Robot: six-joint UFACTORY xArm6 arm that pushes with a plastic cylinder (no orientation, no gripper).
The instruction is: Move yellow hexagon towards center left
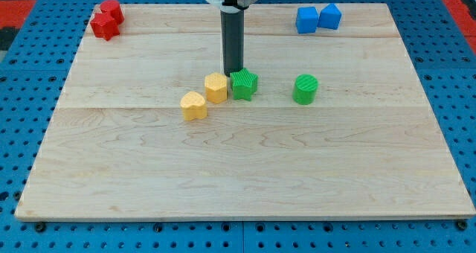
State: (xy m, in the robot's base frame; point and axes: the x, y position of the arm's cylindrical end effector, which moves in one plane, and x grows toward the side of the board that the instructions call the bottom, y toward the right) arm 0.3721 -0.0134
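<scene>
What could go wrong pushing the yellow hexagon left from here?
My tip sits behind the seam between the yellow hexagon and the green star, so a push could drag the star too. The yellow heart lies just left and below; the hexagon may bump it and veer off.

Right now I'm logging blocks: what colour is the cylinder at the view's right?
Green; the cylinder shows plainly in the camera view.
</scene>
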